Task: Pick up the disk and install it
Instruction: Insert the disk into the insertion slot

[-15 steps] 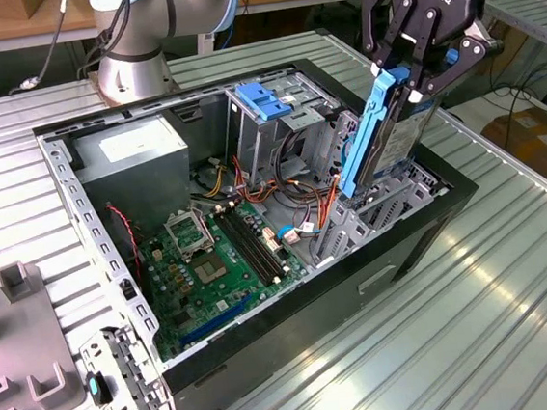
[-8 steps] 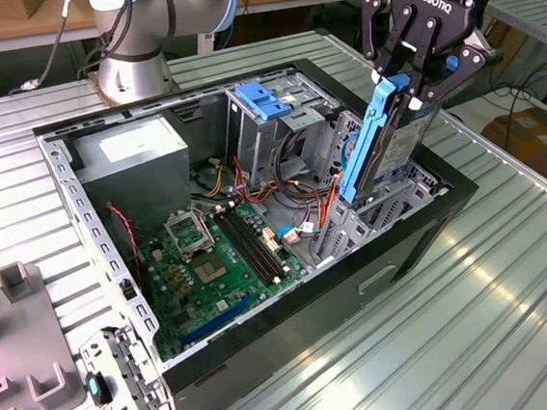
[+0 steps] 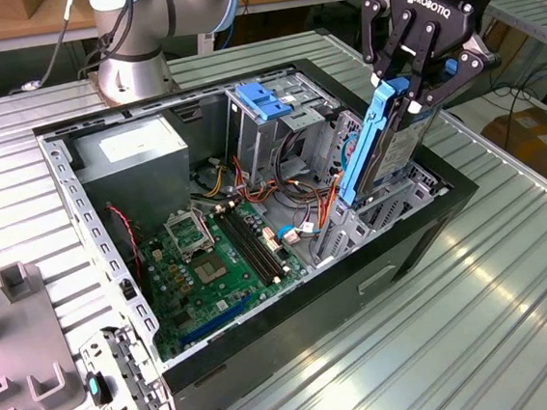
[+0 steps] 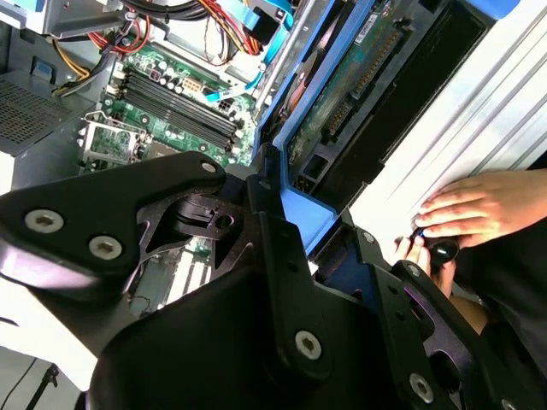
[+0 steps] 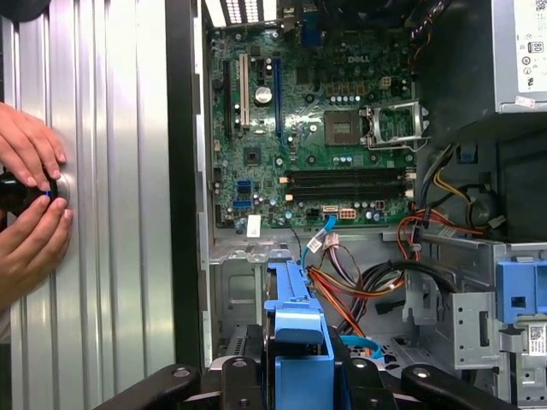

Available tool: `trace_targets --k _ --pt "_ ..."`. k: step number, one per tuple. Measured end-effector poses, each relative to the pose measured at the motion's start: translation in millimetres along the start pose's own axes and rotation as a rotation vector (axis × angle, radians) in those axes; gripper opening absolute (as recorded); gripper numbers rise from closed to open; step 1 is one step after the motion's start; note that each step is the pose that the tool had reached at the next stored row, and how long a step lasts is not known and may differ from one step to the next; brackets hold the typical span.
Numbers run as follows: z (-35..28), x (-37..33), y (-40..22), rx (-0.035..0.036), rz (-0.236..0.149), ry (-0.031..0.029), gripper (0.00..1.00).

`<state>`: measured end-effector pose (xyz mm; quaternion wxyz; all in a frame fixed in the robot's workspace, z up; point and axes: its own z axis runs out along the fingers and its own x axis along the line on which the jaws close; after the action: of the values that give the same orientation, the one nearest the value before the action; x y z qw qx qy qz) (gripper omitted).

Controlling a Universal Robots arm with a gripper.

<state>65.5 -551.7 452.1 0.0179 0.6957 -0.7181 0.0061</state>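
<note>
- Exterior view's right edge of the case [image 3: 293, 312]: my gripper [image 3: 418, 94] clamps the disk [image 3: 389, 150], stood on end at the drive bay [image 3: 390, 205].
- Installing, I judge; seating needs it square to the bay.

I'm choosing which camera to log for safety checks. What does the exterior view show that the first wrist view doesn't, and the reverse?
Exterior view adds: the robot arm's silver base beyond the open black computer case, a loose perforated metal bracket on the ribbed metal table, and the black gripper shut on the dark-grey disk with blue rails, steeply tilted over the drive bay. First wrist view adds: a person's hands resting on the table beside the case. Both show the green motherboard, the disk and the case.
</note>
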Motion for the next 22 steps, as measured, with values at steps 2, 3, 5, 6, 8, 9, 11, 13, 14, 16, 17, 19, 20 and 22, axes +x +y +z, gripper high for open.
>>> trace_targets --k 2,3,5,6,8,9,11,13,14,16,17,19,20,22 --pt "0.4 0.0 -0.2 0.0000 0.000 -0.0001 0.37" --pt "0.6 0.1 -0.3 0.0000 0.000 -0.0002 0.37" --pt "1.3 0.1 -0.4 0.0000 0.000 -0.0003 0.37" --pt "1.8 0.2 -0.4 0.0000 0.000 -0.0001 0.37" --pt "2.8 0.3 -0.4 0.0000 0.000 -0.0002 0.37" --pt "3.3 0.3 -0.5 0.0000 0.000 -0.0002 0.37" --pt "4.3 0.3 -0.5 0.0000 0.000 -0.0002 0.37" --pt "4.7 0.3 -0.5 -0.0001 0.000 -0.0001 0.37" --pt "4.7 0.4 -0.5 -0.0001 0.000 0.0001 0.37" --pt "4.9 0.3 -0.5 0.0000 0.000 -0.0013 0.37" --pt "4.9 0.3 -0.5 -0.0001 0.000 -0.0024 0.37" --pt "5.0 0.3 -0.5 -0.0001 0.000 -0.0052 0.37" --pt "5.1 0.3 -0.5 -0.0002 0.000 -0.0060 0.37" --pt "5.2 0.3 -0.5 -0.0002 0.000 -0.0068 0.37"
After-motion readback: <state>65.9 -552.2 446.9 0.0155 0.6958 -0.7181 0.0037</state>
